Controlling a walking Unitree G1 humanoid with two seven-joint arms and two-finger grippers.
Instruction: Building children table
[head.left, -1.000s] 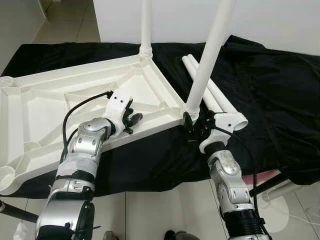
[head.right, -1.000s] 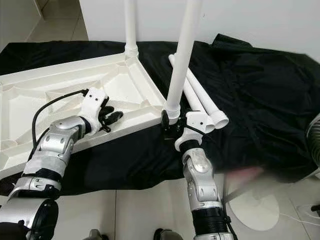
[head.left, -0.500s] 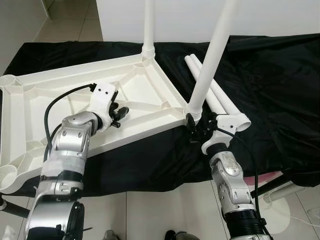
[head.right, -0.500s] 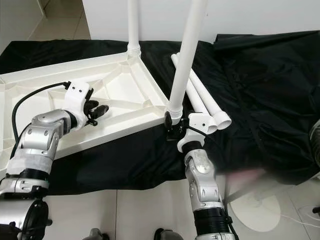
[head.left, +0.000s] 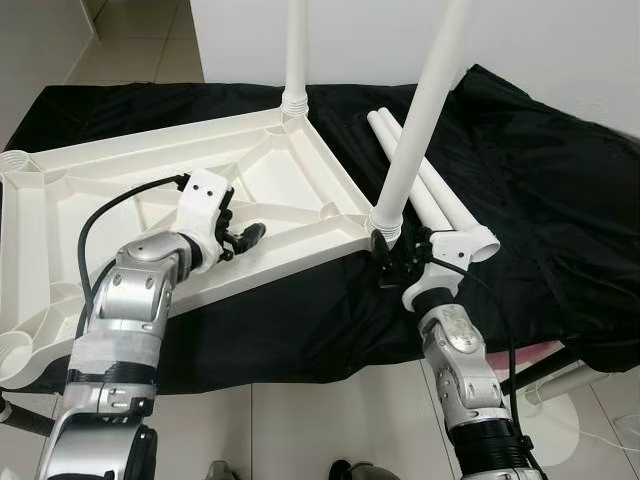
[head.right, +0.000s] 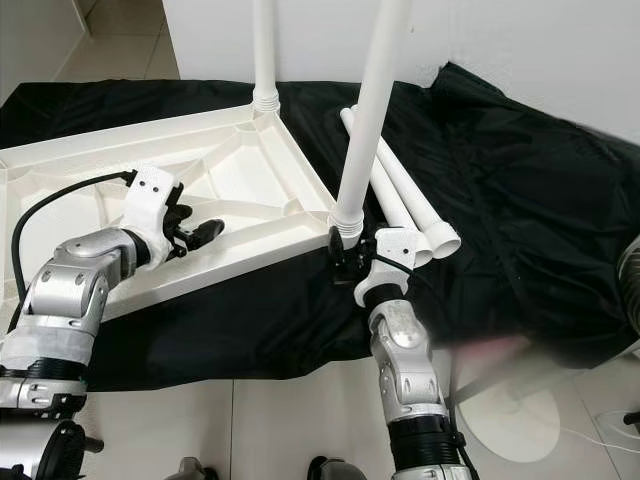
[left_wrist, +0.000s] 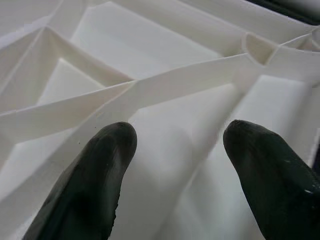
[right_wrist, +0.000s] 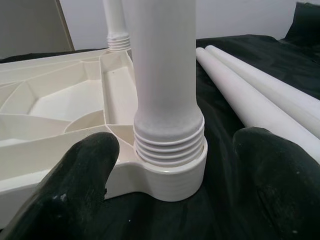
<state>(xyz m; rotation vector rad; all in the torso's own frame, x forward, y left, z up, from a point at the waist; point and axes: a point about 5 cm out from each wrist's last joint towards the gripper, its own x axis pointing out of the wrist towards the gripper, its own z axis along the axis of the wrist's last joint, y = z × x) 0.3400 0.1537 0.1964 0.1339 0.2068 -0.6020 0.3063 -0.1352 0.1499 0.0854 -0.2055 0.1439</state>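
Note:
The white plastic tabletop (head.left: 90, 190) lies upside down on black cloth, ribs facing up. One white leg (head.left: 294, 50) stands in its far corner socket. Another leg (head.left: 422, 110) stands in the near right corner socket (right_wrist: 172, 170), its thread partly showing. Two loose legs (head.left: 432, 192) lie side by side on the cloth beside that corner. My left gripper (head.left: 245, 238) hovers open just above the ribs near the tabletop's front edge; its fingers (left_wrist: 80, 190) hold nothing. My right gripper (head.left: 393, 258) stands open at the near leg's base, with fingers (right_wrist: 70, 190) on either side of the socket and apart from it.
The black cloth (head.left: 560, 180) covers a long table and hangs over its front edge. Empty leg sockets (head.left: 14, 160) sit at the tabletop's left corners. A white round base (head.left: 560, 420) stands on the tiled floor at the lower right. A white wall rises behind.
My left gripper has drawn back to the left along the tabletop's front edge, and its elbow has swung left. The right gripper has stayed at the leg's base.

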